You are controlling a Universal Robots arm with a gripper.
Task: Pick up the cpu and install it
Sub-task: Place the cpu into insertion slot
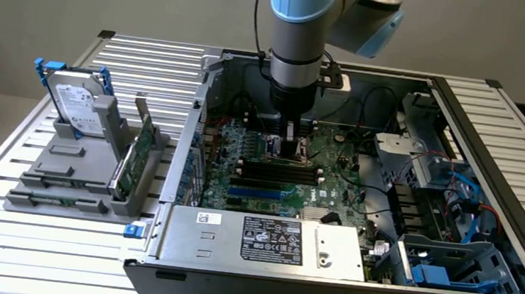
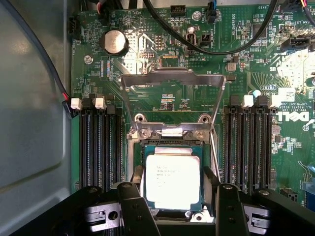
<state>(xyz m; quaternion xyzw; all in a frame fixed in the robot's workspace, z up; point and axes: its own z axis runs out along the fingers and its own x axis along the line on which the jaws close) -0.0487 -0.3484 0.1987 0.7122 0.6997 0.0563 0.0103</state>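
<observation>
— So, where is the cpu (image 2: 172, 177)?
— It's lying flat in the socket (image 2: 142, 133) at the middle of the motherboard (image 2: 147, 59), between the two banks of memory slots (image 2: 98, 147). The metal load plate (image 2: 172, 76) is hinged up off it.
— And the gripper (image 2: 178, 191)?
— Its fingers are spread, one on each side of the chip, and as far as I can judge it is gripping the chip.
— How would the chip handle?
— It's light, rigid and slick on its metal lid, and I'd guess fragile underneath. Take it by two opposite edges of the rim, keep it level, and never press on its face.
</observation>
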